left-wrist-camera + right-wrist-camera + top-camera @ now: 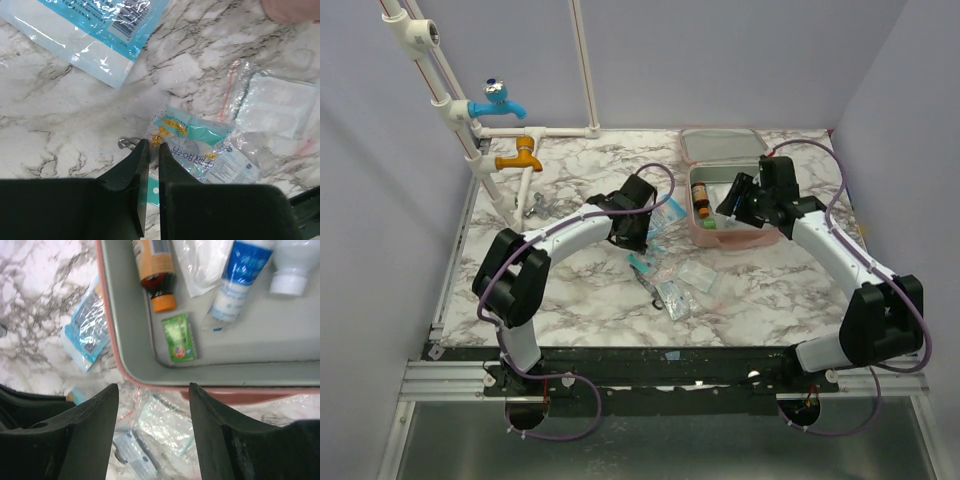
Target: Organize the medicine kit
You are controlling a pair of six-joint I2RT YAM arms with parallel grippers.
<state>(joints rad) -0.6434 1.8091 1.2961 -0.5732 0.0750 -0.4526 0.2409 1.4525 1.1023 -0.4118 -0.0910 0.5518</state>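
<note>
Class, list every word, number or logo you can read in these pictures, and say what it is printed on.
None reads clearly.
Teal sachet: Chinese characters, too blurred.
Blue pouch: dark print, blurred.
Green sachet: red mark, too small.
Blue tube: print unreadable.
Orange bottle: label cut off, blurred.

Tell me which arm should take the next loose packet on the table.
Right: left end effector already holds the teal packet; right end effector hangs open at the medicine kit.
</note>
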